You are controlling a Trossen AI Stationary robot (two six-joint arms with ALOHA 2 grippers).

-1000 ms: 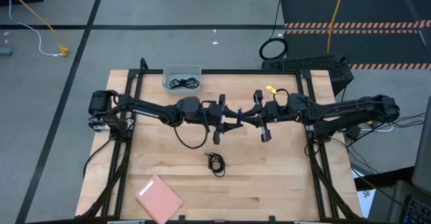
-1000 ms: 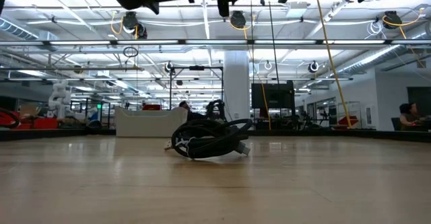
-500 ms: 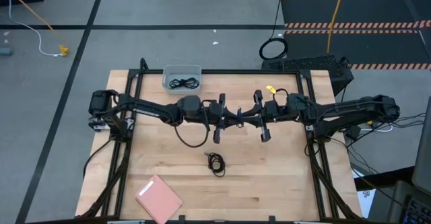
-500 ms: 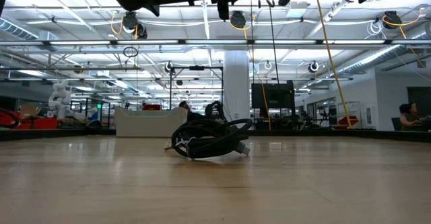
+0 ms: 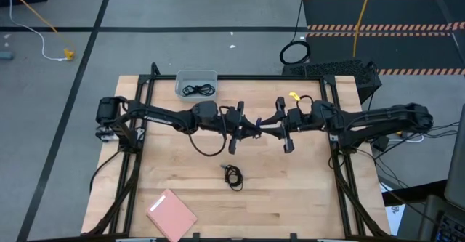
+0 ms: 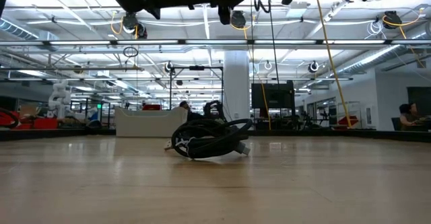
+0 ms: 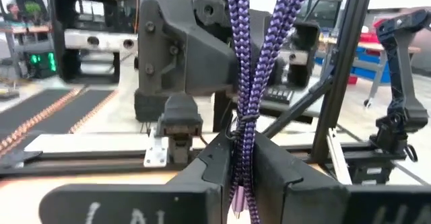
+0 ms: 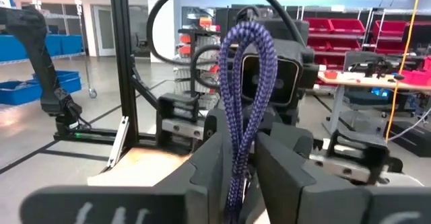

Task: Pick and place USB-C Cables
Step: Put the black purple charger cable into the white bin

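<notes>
The purple-blue USB-C cable is held in the air over the table's middle, between my two grippers, which face each other. My left gripper is shut on it and also shows in its wrist view. My right gripper is part open around it, and shows in its wrist view. A coiled black cable lies on the table nearer the front and also shows in the low view. Another black cable lies in the grey bin at the far edge. My left gripper pinches the cable's bundled strands between its two fingers, coming level from the table's left. The strands run on past the fingertips, and the cable is lifted clear of the table. My right gripper has its two fingers parted around the folded strands, coming level from the table's right. A loop of the cable stands out past the fingertips, clear of the table.
A pink rectangular pad lies at the near left of the table. Black frame rails run along the table's left and right sides. A thick black ring and a yellow cord lie on the floor beyond the table.
My left gripper has closed on the purple-blue cable over the table's middle, and my right gripper has opened around it. A bit of the cable now hangs into the top of the low view, where it did not show a second ago. The black cable on the table has not moved.
</notes>
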